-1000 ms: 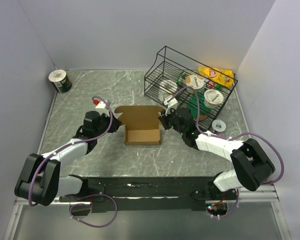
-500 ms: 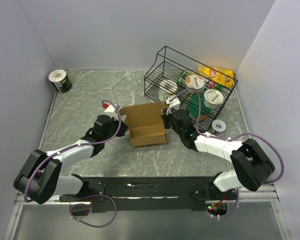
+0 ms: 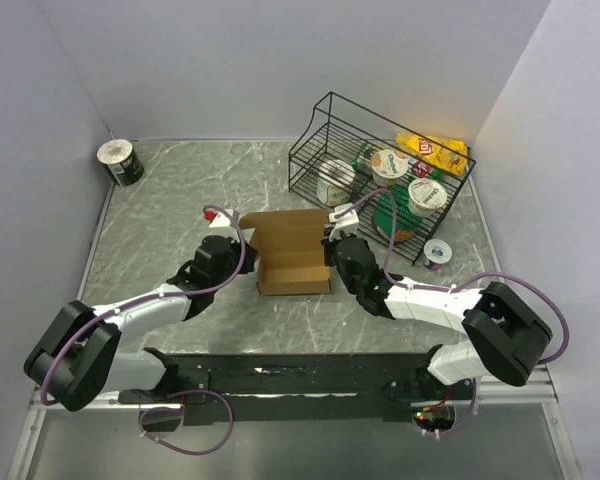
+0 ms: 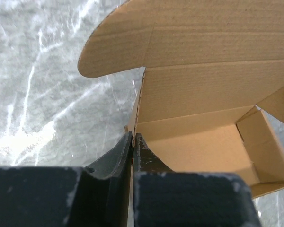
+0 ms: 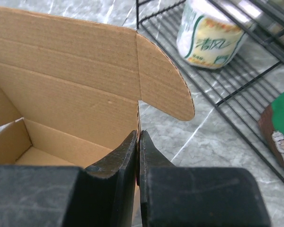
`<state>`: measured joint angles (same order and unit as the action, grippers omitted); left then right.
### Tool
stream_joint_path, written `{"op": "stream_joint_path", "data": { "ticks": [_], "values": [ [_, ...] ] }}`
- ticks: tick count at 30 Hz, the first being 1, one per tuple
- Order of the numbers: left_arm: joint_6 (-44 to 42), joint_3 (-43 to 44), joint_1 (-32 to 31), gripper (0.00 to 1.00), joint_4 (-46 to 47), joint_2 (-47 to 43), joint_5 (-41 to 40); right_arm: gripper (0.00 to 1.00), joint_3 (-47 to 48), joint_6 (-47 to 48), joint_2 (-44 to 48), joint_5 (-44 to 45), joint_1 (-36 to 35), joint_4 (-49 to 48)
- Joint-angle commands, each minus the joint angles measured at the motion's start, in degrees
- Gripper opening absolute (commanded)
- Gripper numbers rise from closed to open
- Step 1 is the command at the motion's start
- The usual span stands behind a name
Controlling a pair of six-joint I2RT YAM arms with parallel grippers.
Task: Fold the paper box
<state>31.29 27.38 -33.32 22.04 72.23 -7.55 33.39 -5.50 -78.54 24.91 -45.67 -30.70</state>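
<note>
The paper box (image 3: 293, 272) is a small brown cardboard mailer in the middle of the table, tray formed, its lid (image 3: 291, 232) standing open at the back. My left gripper (image 3: 242, 272) is shut on the box's left side wall (image 4: 137, 106), one finger inside and one outside. My right gripper (image 3: 332, 262) is shut on the right side wall (image 5: 138, 124) in the same way. A rounded lid flap sticks out at each end (image 4: 114, 53) (image 5: 166, 90). The box interior (image 4: 213, 146) holds nothing.
A black wire basket (image 3: 380, 180) stands tilted at the back right, holding cups and snack packs, with its wires close to the right gripper (image 5: 236, 90). A small cup (image 3: 436, 253) lies beside it. A dark tub with a white lid sits in the far left corner.
The left gripper closed onto the box's left wall. The box swung and shifted slightly right and toward me between the two grippers. The right arm drew nearer with it.
</note>
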Motion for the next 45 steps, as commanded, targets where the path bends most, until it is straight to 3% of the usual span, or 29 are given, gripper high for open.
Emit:
{"op": "stream_joint_path", "data": {
  "ticks": [1, 16, 30, 45],
  "values": [
    [0.53, 2.59, -1.13, 0.09, 6.78, -2.7, -2.38, 0.1, 0.01, 1.36, 0.33, 6.28, -2.67, -9.02],
    [2.37, -1.27, -4.64, 0.09, 17.15, 5.11, -7.38, 0.08, 0.01, 0.14, -6.27, 12.27, -4.34, -16.94],
    [2.29, 0.22, -11.76, 0.08, 16.8, 10.83, -14.68, 0.08, 0.63, -4.17, -8.56, 16.49, -6.98, -13.78],
    [0.35, -8.3, -15.02, 0.08, 19.79, 6.96, -21.27, 0.09, -0.25, -11.37, -5.75, 17.37, -8.12, -5.26]
  ]
}}
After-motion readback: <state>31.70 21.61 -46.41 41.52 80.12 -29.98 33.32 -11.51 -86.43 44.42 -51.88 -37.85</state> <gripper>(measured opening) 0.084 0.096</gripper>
